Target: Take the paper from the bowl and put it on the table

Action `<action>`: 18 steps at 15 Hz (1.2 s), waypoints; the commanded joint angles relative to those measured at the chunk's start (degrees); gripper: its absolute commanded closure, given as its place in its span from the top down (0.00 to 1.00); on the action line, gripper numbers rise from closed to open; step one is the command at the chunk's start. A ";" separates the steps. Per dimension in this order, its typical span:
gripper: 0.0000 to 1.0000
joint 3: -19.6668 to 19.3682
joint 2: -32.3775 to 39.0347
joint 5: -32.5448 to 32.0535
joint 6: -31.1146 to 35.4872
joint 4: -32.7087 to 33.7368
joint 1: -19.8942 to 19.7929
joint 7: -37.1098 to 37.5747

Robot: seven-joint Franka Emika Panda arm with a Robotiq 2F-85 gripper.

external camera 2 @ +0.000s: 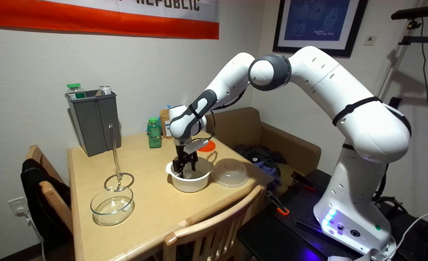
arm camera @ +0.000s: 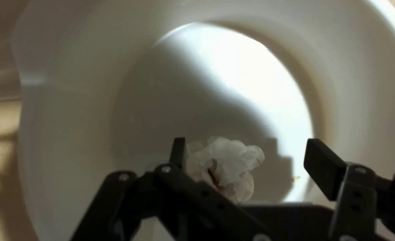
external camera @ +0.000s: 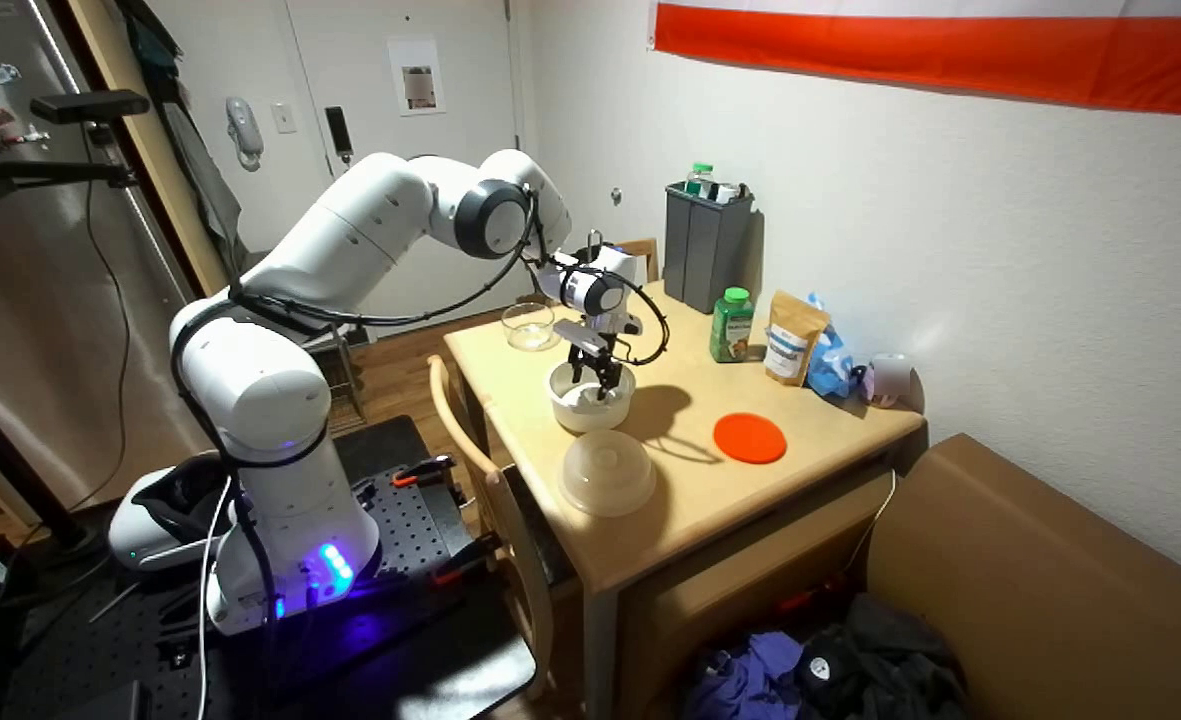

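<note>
In an exterior view, the bowl stands on the table close to the edge by the chair, so only a narrow strip of tabletop runs along that side of it. A domed translucent cover sits just beside the bowl, taking up room toward the table's corner. On the bowl's side away from the chair, a broader stretch of tabletop reaches to the green bottle and the orange-red disc, both well apart from it. The white arm arches up from its base and over the chair-side edge, its last links bent down so that the gripper points into the bowl's mouth.

In an exterior view, a glass bowl and a metal stand rest well apart from the bowl, with tabletop between. The arm's forearm slopes down toward the bowl and its wrist hangs almost upright above it.

In the wrist view, most of the bowl's floor spreads out beyond the gripper's jaws, which stand well apart. The paper (a crumpled white tuft with a dark reddish crease) lies on that floor, seen between them, much nearer one jaw; whether that jaw touches it, I cannot tell.
</note>
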 commanded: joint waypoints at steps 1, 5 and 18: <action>0.97 1.40 -0.77 1.11 -1.88 -0.36 -1.29 -1.32; 0.97 0.72 0.28 0.18 -0.65 0.46 -0.43 -0.10; 1.00 -0.40 3.09 -0.13 -1.62 3.75 -0.40 0.72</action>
